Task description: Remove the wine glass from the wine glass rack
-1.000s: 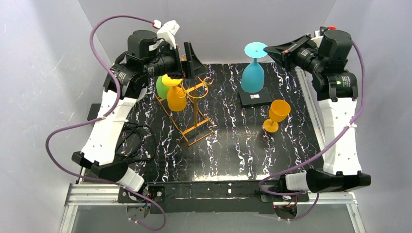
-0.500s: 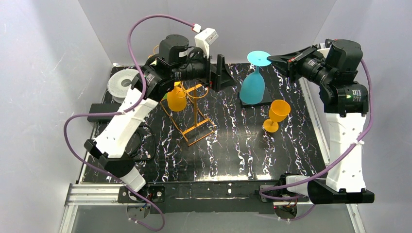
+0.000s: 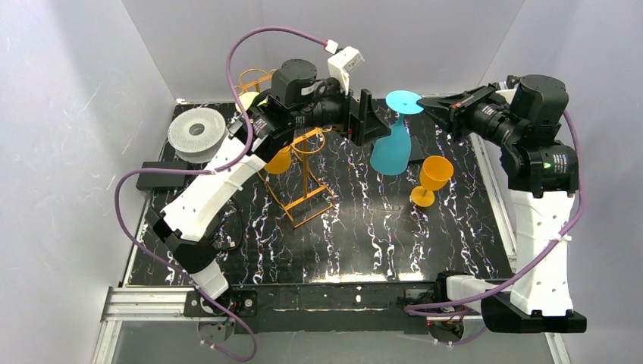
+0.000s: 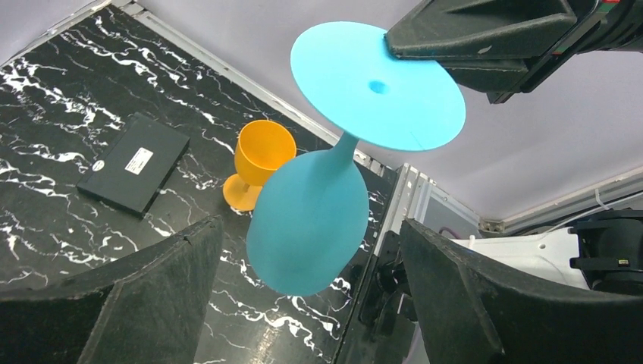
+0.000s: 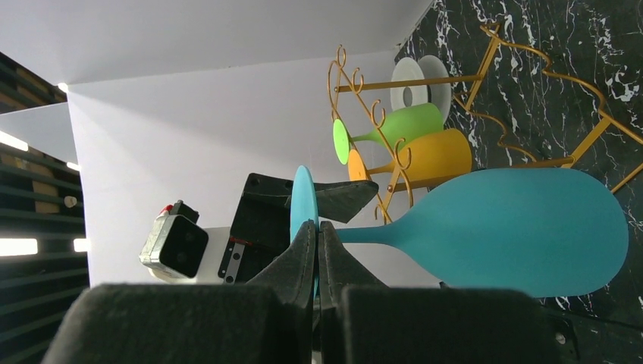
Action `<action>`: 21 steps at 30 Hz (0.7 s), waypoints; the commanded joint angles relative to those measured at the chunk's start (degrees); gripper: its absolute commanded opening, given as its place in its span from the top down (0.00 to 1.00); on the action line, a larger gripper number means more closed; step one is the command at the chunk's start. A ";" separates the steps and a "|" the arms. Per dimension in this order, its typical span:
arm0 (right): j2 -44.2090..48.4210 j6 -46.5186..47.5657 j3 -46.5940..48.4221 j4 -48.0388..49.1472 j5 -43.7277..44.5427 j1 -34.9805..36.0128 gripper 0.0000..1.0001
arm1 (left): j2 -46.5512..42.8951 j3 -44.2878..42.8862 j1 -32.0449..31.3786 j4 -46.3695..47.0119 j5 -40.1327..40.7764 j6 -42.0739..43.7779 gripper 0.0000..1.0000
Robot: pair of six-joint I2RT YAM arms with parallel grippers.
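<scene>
Status, left to right, clock positions on the top view with 12 at the far edge.

- 10 o'clock: white spool, off to the side, not a factor.
- 11 o'clock: wine glass rack stands on the table. An orange glass and a green glass hang on it bowl-down, so the rack isn't empty.
- 12 o'clock: left gripper has its jaws spread wide and holds nothing. It points at the bowl of the teal wine glass. The wrist view shows the bowl framed between the fingers with a gap on both sides. Can't tell if the fingers already flank it or sit just short.
- 12–1 o'clock: the teal wine glass is clear of the rack and in the air, foot up and bowl down, tilted. It's well right of the rack wires and touches none of them.
- 1 o'clock: right gripper is clamped tight on the rim of the glass's foot disc and carries all its weight.

My read: removal is done for this glass. What's left looks like a handover or a set-down.

In the way:
- Black box lies flat on the table roughly under the bowl.
- Orange goblet stands upright at 2 o'clock, near the bowl.
- The edge pinch on a thin disc looks slip-prone if the left fingers nudge the bowl.
</scene>
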State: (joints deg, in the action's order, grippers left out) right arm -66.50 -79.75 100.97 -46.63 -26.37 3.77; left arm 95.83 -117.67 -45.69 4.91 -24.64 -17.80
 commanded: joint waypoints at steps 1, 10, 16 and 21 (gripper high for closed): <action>1.75 -1.71 -0.74 0.70 -1.09 -0.26 0.99 | -0.04 -0.28 -1.71 5.73 -0.90 0.43 0.18; 1.83 -2.94 -1.13 0.58 -2.90 -0.25 0.99 | 2.38 -2.35 -5.13 6.73 1.80 1.96 0.22; 1.68 -3.13 -1.14 1.24 -5.58 -0.28 0.99 | 2.84 -1.92 -7.14 8.27 4.52 3.46 0.27; 2.48 -3.22 -2.10 1.08 -6.31 -0.25 0.99 | 2.26 -0.44 -8.07 9.73 6.38 4.07 0.41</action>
State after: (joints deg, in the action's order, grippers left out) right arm -65.39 -82.39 99.88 -46.98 -30.92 3.75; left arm 100.36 -117.91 -52.99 9.41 -19.62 -15.31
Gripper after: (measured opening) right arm 0.031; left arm 0.645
